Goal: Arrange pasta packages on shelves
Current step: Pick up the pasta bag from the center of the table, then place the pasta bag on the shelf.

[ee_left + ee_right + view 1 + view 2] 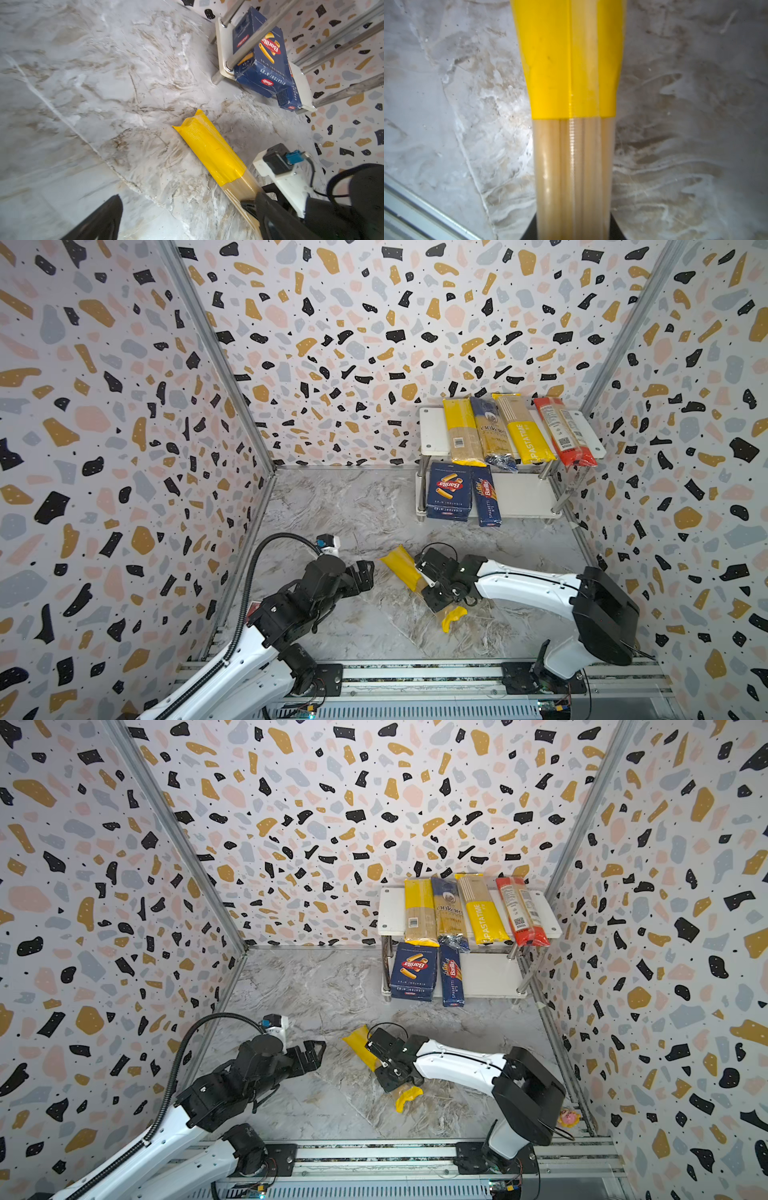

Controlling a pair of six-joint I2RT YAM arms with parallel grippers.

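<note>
A long yellow spaghetti bag lies slantwise over the marble table, in front of the shelves. My right gripper is shut on its clear middle part. I cannot tell if the bag is lifted. My left gripper stands open just left of the bag, holding nothing. On the top board lie a yellow bag, a dark blue bag, another yellow bag and a red bag. The lower board holds a wide Barilla box and a slim Barilla box.
Patterned walls close in the table on three sides. A metal rail with both arm bases runs along the front. A small pink toy sits at the right wall behind the right arm. A red card peeks out by the left arm.
</note>
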